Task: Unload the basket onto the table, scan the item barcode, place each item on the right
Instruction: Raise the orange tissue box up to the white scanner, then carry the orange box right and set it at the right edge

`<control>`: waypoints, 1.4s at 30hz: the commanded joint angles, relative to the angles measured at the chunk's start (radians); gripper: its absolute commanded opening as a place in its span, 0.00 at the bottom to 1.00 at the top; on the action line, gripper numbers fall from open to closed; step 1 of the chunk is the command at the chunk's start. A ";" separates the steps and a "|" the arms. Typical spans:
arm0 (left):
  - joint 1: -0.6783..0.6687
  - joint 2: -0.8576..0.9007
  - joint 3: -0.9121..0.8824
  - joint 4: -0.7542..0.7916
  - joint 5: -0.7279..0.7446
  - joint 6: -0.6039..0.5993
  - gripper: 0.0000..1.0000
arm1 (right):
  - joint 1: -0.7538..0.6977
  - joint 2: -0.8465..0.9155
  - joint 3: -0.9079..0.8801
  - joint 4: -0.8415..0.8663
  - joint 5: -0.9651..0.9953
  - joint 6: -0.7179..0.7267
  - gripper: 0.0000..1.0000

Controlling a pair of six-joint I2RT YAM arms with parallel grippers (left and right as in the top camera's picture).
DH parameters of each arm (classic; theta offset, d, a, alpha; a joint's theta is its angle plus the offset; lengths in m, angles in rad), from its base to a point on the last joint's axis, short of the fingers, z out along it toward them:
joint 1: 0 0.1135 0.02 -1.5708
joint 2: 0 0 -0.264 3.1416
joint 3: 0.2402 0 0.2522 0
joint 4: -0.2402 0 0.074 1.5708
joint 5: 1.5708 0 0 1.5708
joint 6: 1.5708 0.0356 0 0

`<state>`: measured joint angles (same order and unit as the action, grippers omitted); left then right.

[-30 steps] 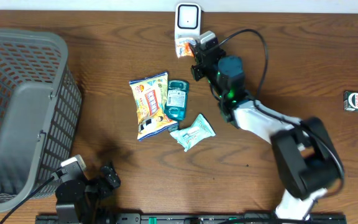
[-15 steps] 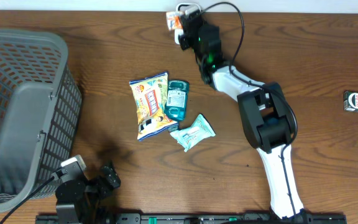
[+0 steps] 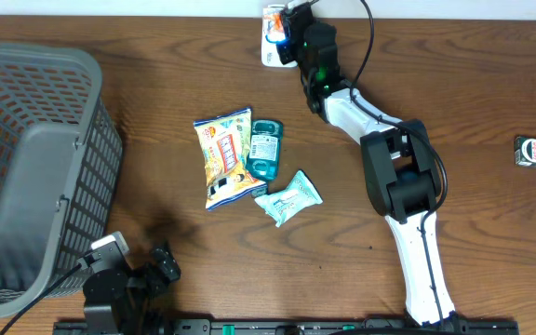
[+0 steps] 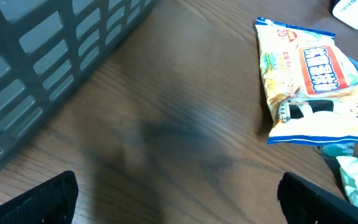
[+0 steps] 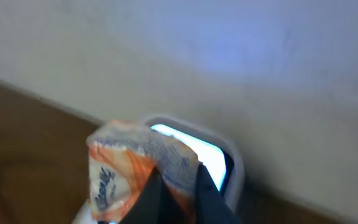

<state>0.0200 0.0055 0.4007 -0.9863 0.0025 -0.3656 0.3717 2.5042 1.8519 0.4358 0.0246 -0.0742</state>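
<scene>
My right gripper (image 3: 287, 30) is at the far edge of the table, shut on a small orange-and-white packet (image 3: 273, 20). In the right wrist view the packet (image 5: 114, 168) is pinched between the dark fingers (image 5: 197, 186) of this gripper (image 5: 178, 182). It hangs right in front of the white scanner (image 5: 230, 163), whose window glows pale blue. From overhead most of the white scanner (image 3: 270, 60) shows beside the arm. My left gripper (image 3: 161, 265) rests low at the near left, open; the wrist view shows only bare wood within it (image 4: 179, 208).
A grey slotted basket (image 3: 26, 158) fills the left side. Mid-table lie a yellow snack bag (image 3: 223, 154), a teal pack (image 3: 265, 149) and a pale green packet (image 3: 288, 197). A small dark square box (image 3: 532, 151) sits at the far right.
The right arm has stretched toward the far edge, carrying the packet from below the scanner up to its face. The left arm has not moved.
</scene>
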 commanded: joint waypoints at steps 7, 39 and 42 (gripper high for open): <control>0.006 -0.002 0.008 -0.011 0.013 -0.002 0.98 | -0.042 -0.331 0.020 -0.496 0.399 -0.010 0.01; 0.006 -0.002 0.008 -0.011 0.013 -0.002 0.98 | -0.629 -0.407 -0.222 -1.196 0.720 0.680 0.83; 0.006 -0.002 0.008 -0.011 0.013 -0.002 0.98 | -0.612 -0.473 -0.220 -1.218 0.694 0.679 0.95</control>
<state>0.0200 0.0055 0.4015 -0.9867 0.0025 -0.3653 -0.2588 2.1189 1.6054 -0.7738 0.7376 0.5941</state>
